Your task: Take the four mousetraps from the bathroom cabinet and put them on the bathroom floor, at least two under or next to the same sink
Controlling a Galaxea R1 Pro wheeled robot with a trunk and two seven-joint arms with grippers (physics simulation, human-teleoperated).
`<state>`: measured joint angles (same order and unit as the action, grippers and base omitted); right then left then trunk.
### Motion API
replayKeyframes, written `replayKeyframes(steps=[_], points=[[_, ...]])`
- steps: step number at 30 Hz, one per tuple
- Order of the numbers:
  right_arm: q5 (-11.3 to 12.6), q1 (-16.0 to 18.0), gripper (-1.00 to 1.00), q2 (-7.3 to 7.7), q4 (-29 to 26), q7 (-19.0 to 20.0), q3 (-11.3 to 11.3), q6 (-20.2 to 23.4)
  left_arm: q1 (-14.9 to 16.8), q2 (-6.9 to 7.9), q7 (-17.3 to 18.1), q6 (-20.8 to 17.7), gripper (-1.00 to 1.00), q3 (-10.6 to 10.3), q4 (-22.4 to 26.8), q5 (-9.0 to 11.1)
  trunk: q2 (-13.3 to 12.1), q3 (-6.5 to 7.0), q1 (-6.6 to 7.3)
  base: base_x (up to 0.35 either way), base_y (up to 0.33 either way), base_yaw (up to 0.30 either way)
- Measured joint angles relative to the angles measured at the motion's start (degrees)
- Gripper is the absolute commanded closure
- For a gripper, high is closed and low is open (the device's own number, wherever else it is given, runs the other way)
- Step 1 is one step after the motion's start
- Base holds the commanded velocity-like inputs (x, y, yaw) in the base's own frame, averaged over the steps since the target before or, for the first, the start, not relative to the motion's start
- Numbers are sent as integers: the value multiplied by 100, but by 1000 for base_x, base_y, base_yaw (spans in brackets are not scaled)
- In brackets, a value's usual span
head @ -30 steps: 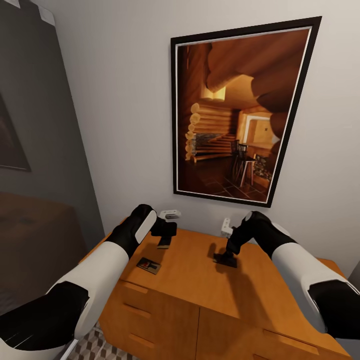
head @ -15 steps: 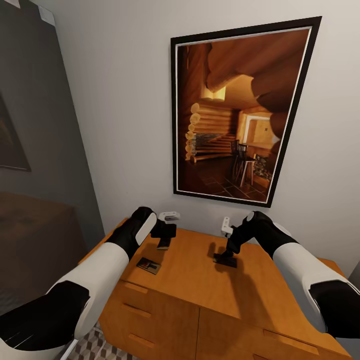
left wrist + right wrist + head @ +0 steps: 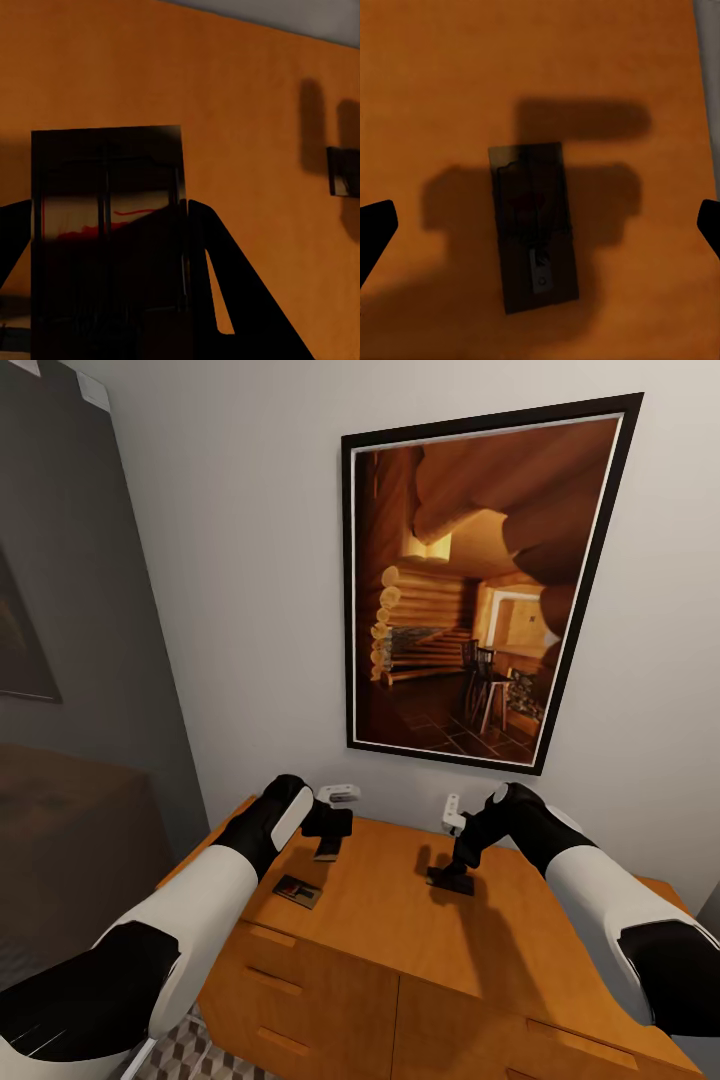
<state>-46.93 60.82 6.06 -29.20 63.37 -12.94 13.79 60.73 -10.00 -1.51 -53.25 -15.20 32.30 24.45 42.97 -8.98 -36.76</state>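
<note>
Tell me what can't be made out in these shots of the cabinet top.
Left wrist view: held trap in deep shadow, one end cut off by the frame; metal parts unreadable.
Head view: right end effector covers a small part of the trap beneath it.
Head view: loose trap too small for detail.
Head view: floor a sliver, cut off by the frame and left arm.

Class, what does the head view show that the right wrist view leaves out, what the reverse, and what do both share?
Head view: the framed picture, the drawer fronts, a loose mousetrap on the cabinet top, and the left gripper holding a second mousetrap. Right wrist view: the metal parts of a third mousetrap, with the fingers spread wide. Both: the orange cabinet top and that third mousetrap under the right gripper.
</note>
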Motion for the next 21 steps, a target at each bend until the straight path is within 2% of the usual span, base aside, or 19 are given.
replayKeyframes(steps=[12,21], points=[[20,0,-100,-9,-6,-3,7,-4,0,0,7,26,100,-5,3,6,0,0,0,0,0,0],[10,0,-100,-16,-7,-31,2,1,0,0,9,26,100,-8,-1,7,0,0,0,0,0,105]])
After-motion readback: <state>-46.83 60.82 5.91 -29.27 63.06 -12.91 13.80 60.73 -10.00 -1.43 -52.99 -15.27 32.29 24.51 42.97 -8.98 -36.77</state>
